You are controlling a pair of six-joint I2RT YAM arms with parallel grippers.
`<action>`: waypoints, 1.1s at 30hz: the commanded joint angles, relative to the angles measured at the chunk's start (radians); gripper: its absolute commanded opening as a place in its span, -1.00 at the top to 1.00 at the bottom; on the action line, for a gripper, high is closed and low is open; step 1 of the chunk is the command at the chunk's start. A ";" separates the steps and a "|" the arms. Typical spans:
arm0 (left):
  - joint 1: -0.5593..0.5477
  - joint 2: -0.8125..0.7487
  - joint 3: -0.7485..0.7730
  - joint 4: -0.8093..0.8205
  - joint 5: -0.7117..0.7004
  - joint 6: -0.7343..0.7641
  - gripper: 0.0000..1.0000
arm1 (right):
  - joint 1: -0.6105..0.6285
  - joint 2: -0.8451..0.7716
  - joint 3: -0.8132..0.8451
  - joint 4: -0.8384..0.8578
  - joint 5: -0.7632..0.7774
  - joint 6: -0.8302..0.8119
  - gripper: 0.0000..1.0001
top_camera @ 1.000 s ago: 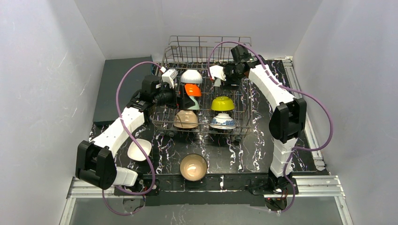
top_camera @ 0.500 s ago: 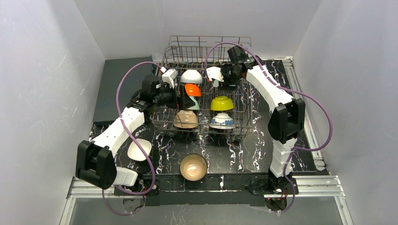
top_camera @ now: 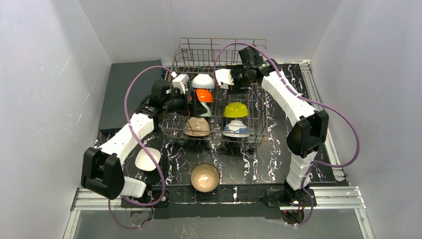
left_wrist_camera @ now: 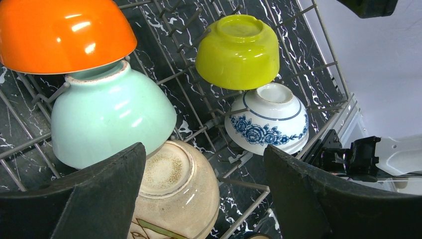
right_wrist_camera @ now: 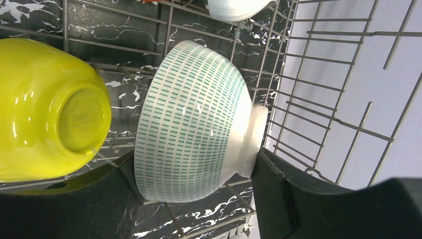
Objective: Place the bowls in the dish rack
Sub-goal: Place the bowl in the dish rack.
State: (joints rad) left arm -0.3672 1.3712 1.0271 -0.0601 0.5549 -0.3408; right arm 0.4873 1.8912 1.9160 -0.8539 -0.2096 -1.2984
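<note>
Leftward shift: right gripper (right_wrist_camera: 194,157) sits over the dish rack (right_wrist_camera: 318,74) rear. Jaws wide, clamping the green-dashed bowl (right_wrist_camera: 191,119) rim-to-foot, beside the lime bowl (right_wrist_camera: 50,109). Meanwhile left gripper (left_wrist_camera: 204,148) gapes empty. Suggest seating it between tines before release.

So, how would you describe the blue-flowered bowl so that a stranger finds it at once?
Find the silver wire dish rack on the black marbled table. In its near right corner, in front of the lime green bowl, sits an upturned bowl. It alone is white with blue flowers.
</note>
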 commanded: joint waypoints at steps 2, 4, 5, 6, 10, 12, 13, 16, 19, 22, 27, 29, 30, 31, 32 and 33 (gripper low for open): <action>0.008 -0.002 0.005 -0.007 0.023 0.002 -0.72 | 0.000 -0.041 -0.006 0.070 0.030 -0.016 0.97; 0.008 -0.002 0.005 -0.007 0.023 0.002 -0.72 | -0.001 -0.026 0.000 0.067 0.040 -0.020 0.97; 0.008 -0.001 0.005 -0.008 0.023 0.002 -0.72 | 0.000 -0.016 0.003 0.063 0.044 -0.022 0.97; 0.007 -0.001 0.005 -0.009 0.023 0.003 -0.72 | -0.001 -0.008 0.007 0.058 0.053 -0.024 0.97; 0.008 -0.001 0.007 -0.009 0.023 0.003 -0.72 | -0.003 0.026 0.020 0.031 0.070 -0.031 0.97; 0.008 0.000 0.007 -0.009 0.024 0.003 -0.72 | -0.005 0.033 0.019 0.028 0.055 -0.029 0.97; 0.007 0.001 0.007 -0.009 0.025 0.003 -0.72 | -0.006 0.036 0.014 0.029 0.052 -0.027 0.97; 0.007 0.001 0.008 -0.009 0.027 0.002 -0.72 | -0.009 0.052 0.015 0.022 0.053 -0.008 0.97; 0.007 0.001 0.008 -0.009 0.028 0.002 -0.72 | -0.013 0.064 0.015 0.020 0.060 0.018 0.97; 0.008 0.001 0.007 -0.009 0.028 0.002 -0.72 | -0.020 0.070 0.011 0.027 0.070 0.046 0.97; 0.007 0.002 0.008 -0.009 0.030 0.002 -0.72 | -0.041 0.083 0.003 0.033 0.044 0.076 0.97; 0.007 0.003 0.008 -0.009 0.031 0.000 -0.72 | -0.048 0.087 -0.005 0.037 0.037 0.080 0.97; 0.007 0.003 0.008 -0.009 0.031 0.000 -0.72 | -0.051 0.088 -0.011 0.041 0.035 0.081 0.97; 0.007 0.003 0.008 -0.009 0.031 -0.001 -0.72 | -0.054 0.090 -0.017 0.042 0.034 0.078 0.97; 0.008 0.003 0.008 -0.010 0.031 0.000 -0.72 | -0.057 0.091 -0.020 0.042 0.033 0.077 0.97; 0.008 0.004 0.008 -0.011 0.031 0.000 -0.72 | -0.063 0.092 -0.021 0.042 0.033 0.074 0.97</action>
State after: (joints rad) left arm -0.3672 1.3712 1.0271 -0.0608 0.5617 -0.3412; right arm 0.4564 1.9858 1.9026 -0.8536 -0.1894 -1.2301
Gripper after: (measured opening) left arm 0.861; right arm 0.752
